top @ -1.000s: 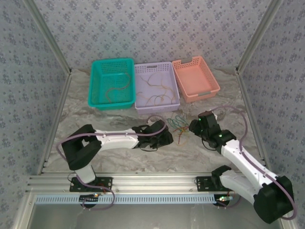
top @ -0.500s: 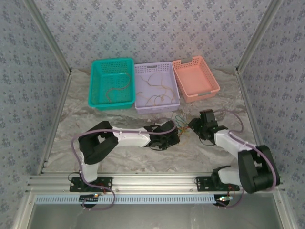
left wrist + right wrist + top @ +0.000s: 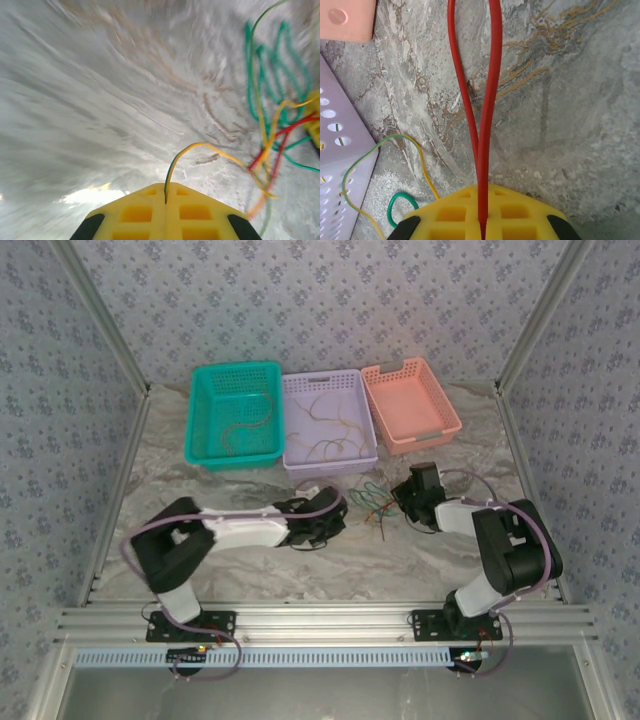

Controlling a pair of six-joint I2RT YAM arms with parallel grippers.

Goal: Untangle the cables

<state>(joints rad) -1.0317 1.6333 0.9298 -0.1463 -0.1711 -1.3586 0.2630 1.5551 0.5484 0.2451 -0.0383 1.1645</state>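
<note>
Progress: partway, I judge; some strands lie in teal basket (image 3: 235,459) & purple basket (image 3: 330,463); cables (image 3: 372,502) clump on table (image 3: 250,570) not yet untangled
L gripper (image 3: 166,192): clenched on yellow-green strand (image 3: 200,144); strand arcs off twd clump at right
R gripper (image 3: 481,202): clenched on red strand (image 3: 494,60) loop, pinched betw pads
Clump: betw both grippers; purple basket just beyond

- The cables (image 3: 372,502): a loose tangle of thin green, red, yellow and orange strands, lying flat on the marble between my arms.
- Yellow-green wire (image 3: 171,166): arches out of my closed left gripper (image 3: 166,195) toward the tangle.
- Red wire (image 3: 495,50): a narrow loop, pinched in my right gripper (image 3: 481,210).
</note>
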